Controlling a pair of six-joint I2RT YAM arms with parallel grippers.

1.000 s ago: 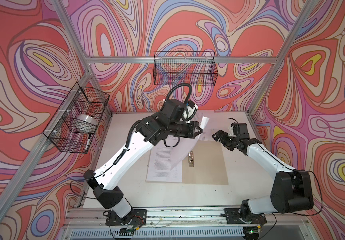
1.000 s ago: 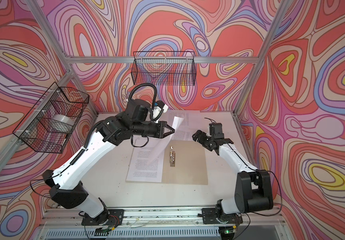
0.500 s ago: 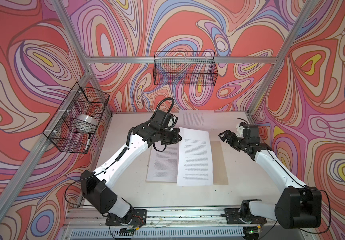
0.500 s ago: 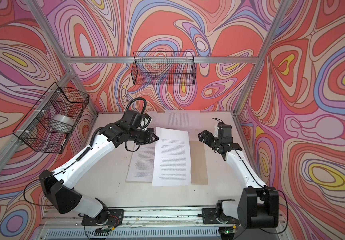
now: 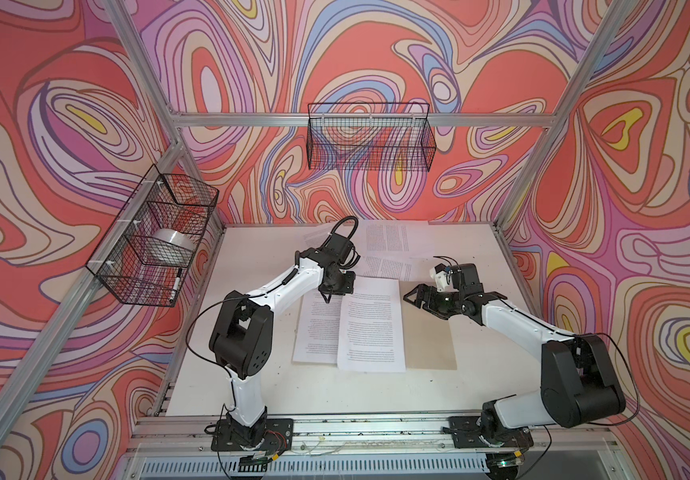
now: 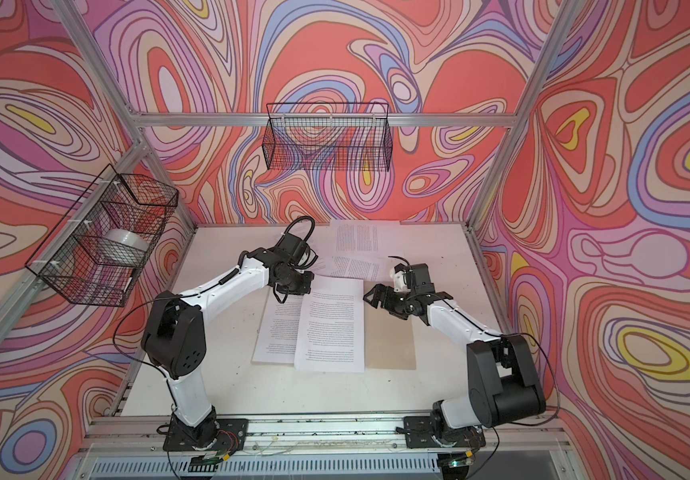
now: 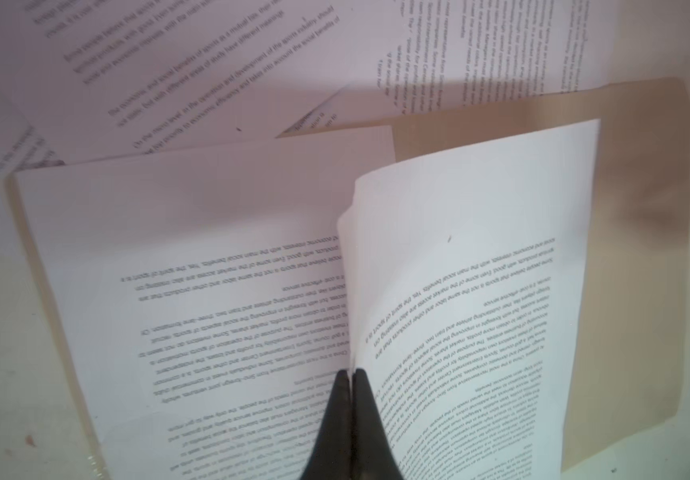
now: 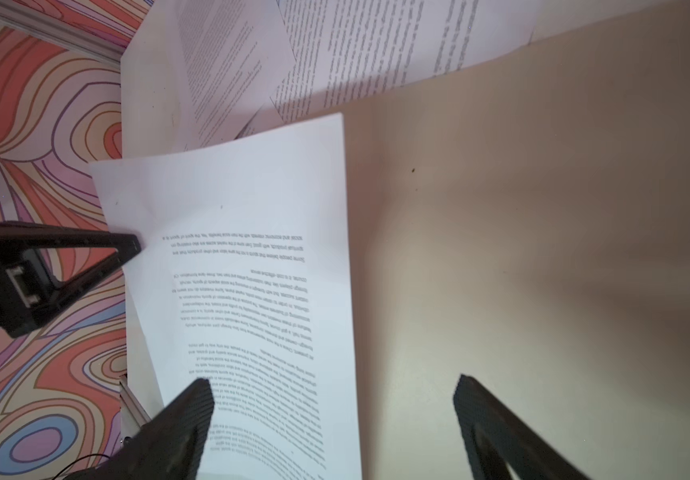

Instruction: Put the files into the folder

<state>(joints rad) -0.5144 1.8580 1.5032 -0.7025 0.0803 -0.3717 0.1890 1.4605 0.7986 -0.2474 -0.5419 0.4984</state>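
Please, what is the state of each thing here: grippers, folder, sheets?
left gripper: shut on the top sheet's edge.
right gripper: open, holding nothing.
folder: open, lying flat.
top sheet: mostly on the folder, one edge lifted.
lower sheet: flat on the folder.
loose sheets: flat on the table behind.

Bright, even light; soft wrist-view blur

We see the folder [image 6: 391, 338] open flat on the table [image 6: 293, 390], with a sheet [image 6: 330, 328] lying across its middle and overlapping a second sheet [image 6: 274, 332]. Our left gripper [image 6: 291, 289] sits at the sheet's far edge. Our right gripper [image 6: 373, 296] hovers near its far right corner, jaws apart. More files [image 6: 355, 239] lie behind.
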